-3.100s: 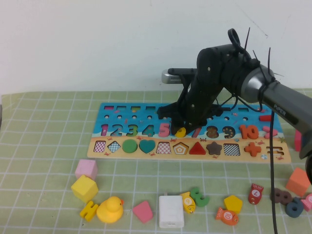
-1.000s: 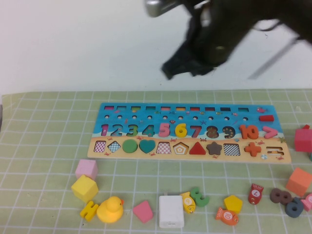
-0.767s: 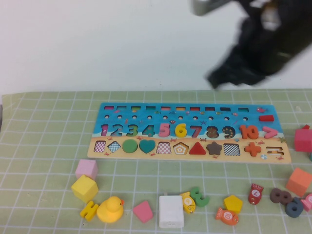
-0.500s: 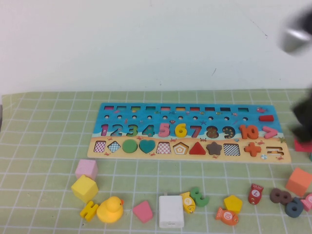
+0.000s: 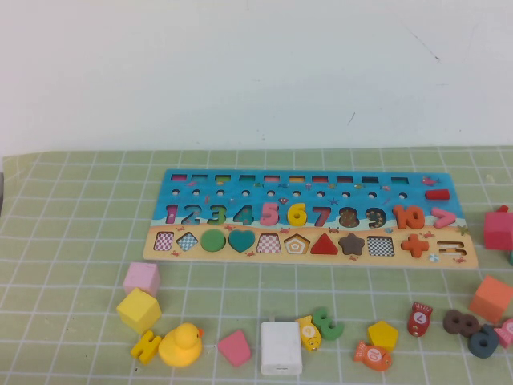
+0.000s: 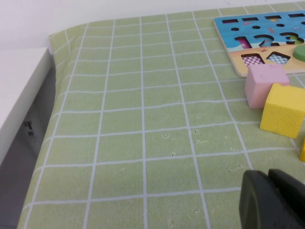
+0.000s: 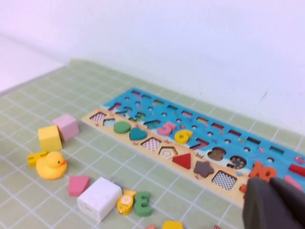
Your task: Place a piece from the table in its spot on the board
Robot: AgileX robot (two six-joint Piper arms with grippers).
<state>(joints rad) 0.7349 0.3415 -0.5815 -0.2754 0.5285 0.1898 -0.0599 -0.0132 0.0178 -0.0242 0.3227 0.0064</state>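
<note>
Above the board, both hands hover.

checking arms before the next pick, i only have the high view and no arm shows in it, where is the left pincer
Observer: The left wrist view shows the left pincer low over bare mat, with the pink cube and yellow cube just beyond it.
Operator: and the right pincer
Observer: The right wrist view shows the right pincer raised, looking down across the board. No piece shows at its tip.
Operator: anything past the mat on the left
Observer: A white surface sits beside the mat's edge, with a dark gap between them.
</note>
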